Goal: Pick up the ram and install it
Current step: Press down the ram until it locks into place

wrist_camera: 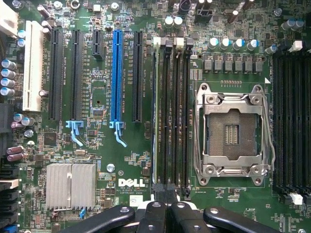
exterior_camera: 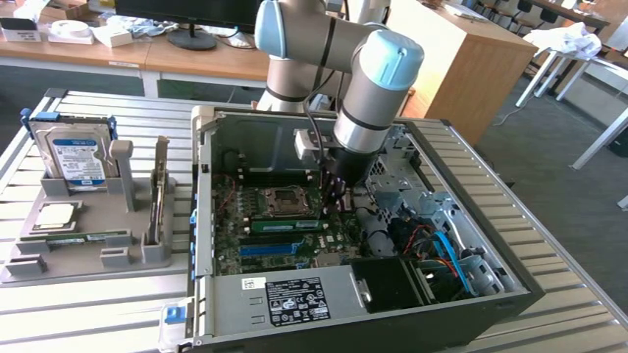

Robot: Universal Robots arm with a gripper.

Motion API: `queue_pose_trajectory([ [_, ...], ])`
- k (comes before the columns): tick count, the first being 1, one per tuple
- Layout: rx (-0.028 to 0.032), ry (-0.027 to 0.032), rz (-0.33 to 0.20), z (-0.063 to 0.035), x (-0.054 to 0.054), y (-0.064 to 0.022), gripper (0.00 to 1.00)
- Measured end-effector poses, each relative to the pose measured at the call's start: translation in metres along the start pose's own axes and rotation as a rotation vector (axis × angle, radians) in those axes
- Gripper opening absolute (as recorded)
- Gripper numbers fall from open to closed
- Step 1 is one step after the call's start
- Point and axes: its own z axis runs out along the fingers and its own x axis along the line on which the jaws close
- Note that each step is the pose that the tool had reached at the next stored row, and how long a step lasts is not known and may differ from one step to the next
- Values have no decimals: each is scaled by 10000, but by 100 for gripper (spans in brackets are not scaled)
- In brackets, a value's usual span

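Note:
The ram [exterior_camera: 284, 224] shows as a long green stick standing in a memory slot of the motherboard, between the empty CPU socket [exterior_camera: 279, 200] and the blue slot [exterior_camera: 270, 248]. In the wrist view the ram [wrist_camera: 155, 111] is edge-on, a thin pale line in the slot farthest from the CPU socket [wrist_camera: 232, 128]. My gripper [exterior_camera: 337, 202] reaches down into the open computer case, just above the board at one end of the memory slots. Its black fingers [wrist_camera: 156, 216] press together, so my gripper [wrist_camera: 165, 213] is shut with nothing between them.
The case walls [exterior_camera: 201, 191] enclose the arm on all sides, with cables and drive bays toward the exterior view's right. On the exterior view's left a grey holder [exterior_camera: 88, 254] carries a blue-labelled hard drive [exterior_camera: 70, 154], a CPU chip [exterior_camera: 54, 215] and another green stick [exterior_camera: 79, 237].

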Motion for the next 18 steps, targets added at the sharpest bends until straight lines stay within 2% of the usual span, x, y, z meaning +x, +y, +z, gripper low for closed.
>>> queue_pose_trajectory([
  [18,0,0,-1,13,2,-1,10],
])
